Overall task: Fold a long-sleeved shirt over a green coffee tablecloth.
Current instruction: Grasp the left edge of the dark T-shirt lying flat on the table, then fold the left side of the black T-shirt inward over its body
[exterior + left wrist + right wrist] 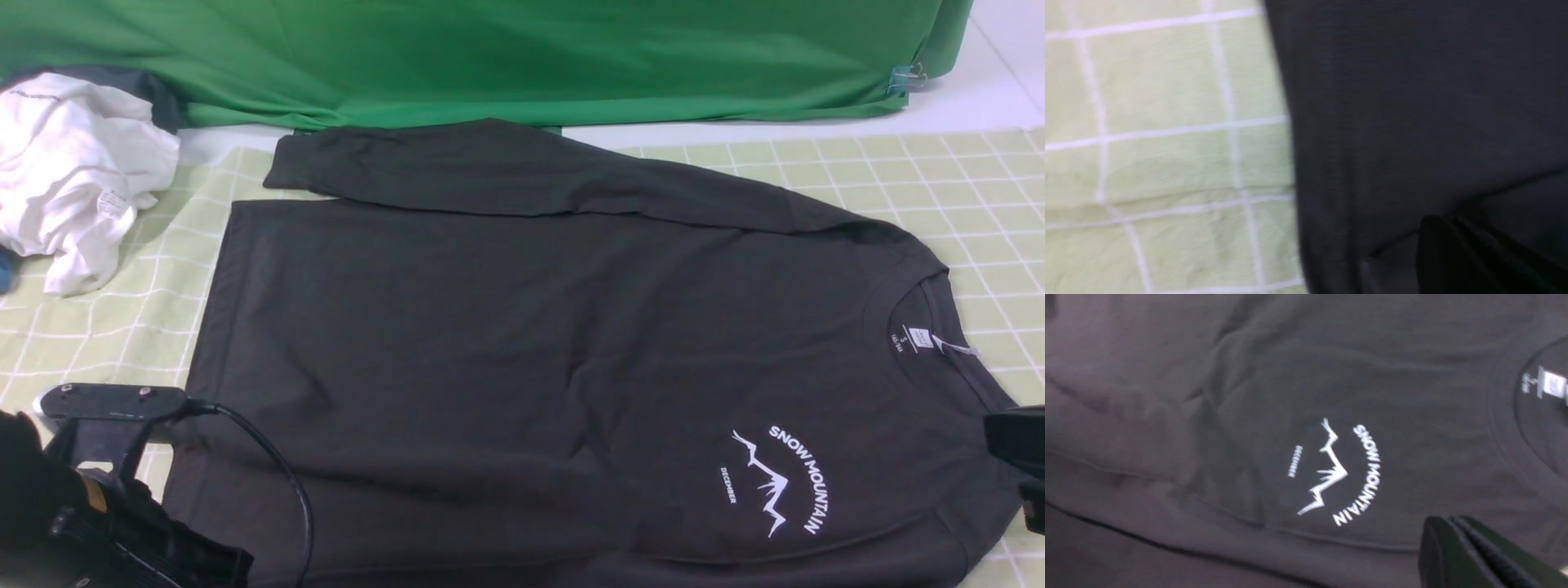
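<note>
The shirt [522,351] lies flat on the checked tablecloth [939,188], stretched side to side, with its hem by the left tool [1443,228] and its collar by the right tool [1447,528]. The right tool looks pinched together and empty. The left tool is too dark to judge.
</note>
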Motion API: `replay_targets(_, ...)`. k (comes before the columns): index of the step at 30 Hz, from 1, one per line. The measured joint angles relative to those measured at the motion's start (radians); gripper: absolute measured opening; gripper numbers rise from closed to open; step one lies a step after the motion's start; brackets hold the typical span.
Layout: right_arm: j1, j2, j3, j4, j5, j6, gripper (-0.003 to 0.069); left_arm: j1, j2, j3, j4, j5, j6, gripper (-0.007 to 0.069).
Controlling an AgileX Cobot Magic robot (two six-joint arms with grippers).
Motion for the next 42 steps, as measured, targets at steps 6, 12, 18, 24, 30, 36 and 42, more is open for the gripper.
replay_targets(6, 0.015, 0.0, 0.0, 0.003, -0.04, 0.0, 0.0017, 0.0, 0.044, 0.0, 0.015, 0.007, -0.03, 0.0153)
replay_targets(12, 0.015, 0.0, 0.0, 0.003, -0.043, 0.0, 0.0018, 0.0, 0.059, 0.0, 0.015, 0.008, -0.043, 0.04)
replay_targets(18, 0.015, 0.0, 0.0, 0.003, -0.05, -0.02, 0.0029, 0.0, 0.107, 0.0, 0.0, 0.014, -0.053, 0.0488)
replay_targets(24, 0.015, 0.0, 0.0, 0.003, -0.051, -0.026, 0.0034, 0.0, 0.149, 0.0, 0.0, 0.013, -0.057, 0.0444)
replay_targets(30, 0.015, 0.0, 0.0, 0.004, -0.051, -0.027, 0.0043, 0.0, 0.155, -0.005, -0.013, 0.02, -0.051, 0.0155)
replay_targets(36, 0.015, 0.0, 0.0, 0.004, -0.053, -0.027, 0.0049, 0.0, 0.157, -0.06, -0.008, 0.096, 0.004, 0.0019)
replay_targets(42, 0.015, 0.0, 0.0, 0.004, -0.061, -0.027, 0.0058, 0.0, 0.156, -0.204, -0.008, 0.165, 0.073, 0.0016)
